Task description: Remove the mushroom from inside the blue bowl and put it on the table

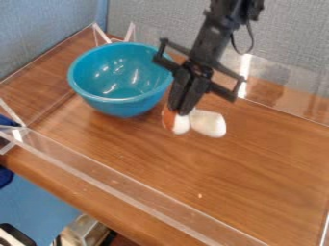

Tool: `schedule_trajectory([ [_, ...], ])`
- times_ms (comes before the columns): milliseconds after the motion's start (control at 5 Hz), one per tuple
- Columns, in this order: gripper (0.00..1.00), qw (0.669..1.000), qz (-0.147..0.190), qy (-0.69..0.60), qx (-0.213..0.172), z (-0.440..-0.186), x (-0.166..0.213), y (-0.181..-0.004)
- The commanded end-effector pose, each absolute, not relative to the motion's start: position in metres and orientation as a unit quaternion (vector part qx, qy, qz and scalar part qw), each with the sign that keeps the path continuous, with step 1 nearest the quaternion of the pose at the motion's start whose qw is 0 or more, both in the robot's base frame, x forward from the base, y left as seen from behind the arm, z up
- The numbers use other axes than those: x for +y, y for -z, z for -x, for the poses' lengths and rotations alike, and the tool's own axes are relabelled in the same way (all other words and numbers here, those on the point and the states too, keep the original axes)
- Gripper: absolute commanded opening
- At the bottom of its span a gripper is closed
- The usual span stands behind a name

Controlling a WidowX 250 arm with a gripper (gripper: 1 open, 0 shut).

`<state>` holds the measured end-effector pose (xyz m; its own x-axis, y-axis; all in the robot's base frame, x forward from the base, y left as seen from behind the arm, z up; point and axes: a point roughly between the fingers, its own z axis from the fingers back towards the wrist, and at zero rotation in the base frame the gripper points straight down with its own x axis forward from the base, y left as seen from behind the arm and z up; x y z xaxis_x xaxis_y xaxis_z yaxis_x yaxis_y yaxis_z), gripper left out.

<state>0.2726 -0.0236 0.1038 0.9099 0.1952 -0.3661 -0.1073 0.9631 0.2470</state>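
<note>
The mushroom (201, 123), cream-white with an orange-brown cap on its left end, is seen against the table (154, 154) to the right of the blue bowl (121, 79). My black gripper (184, 112) points steeply down and is shut on the mushroom near its cap end. The bowl stands at the back left, with nothing visible inside but reflections. Whether the mushroom touches the wood cannot be told.
Low clear acrylic walls (129, 183) edge the tabletop at the front and back. A blue panel stands behind the table at the left.
</note>
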Motion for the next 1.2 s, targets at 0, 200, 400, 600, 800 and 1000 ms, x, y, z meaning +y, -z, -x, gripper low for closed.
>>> schedule_trajectory([
  [0, 0.0, 0.977, -0.097, -0.079, 0.174, -0.273, -0.027, -0.102],
  [200, 0.0, 0.975, -0.096, -0.078, 0.184, -0.275, -0.028, -0.085],
  [400, 0.0, 0.974, -0.093, -0.08, 0.192, -0.279, -0.029, -0.07],
  [600, 0.0, 0.975, -0.079, -0.08, 0.193, -0.285, -0.025, -0.06],
  [800, 0.0, 0.976, -0.065, -0.081, 0.19, -0.29, -0.02, -0.055],
  [1000, 0.0, 0.978, -0.056, -0.08, 0.186, -0.294, -0.017, -0.051],
])
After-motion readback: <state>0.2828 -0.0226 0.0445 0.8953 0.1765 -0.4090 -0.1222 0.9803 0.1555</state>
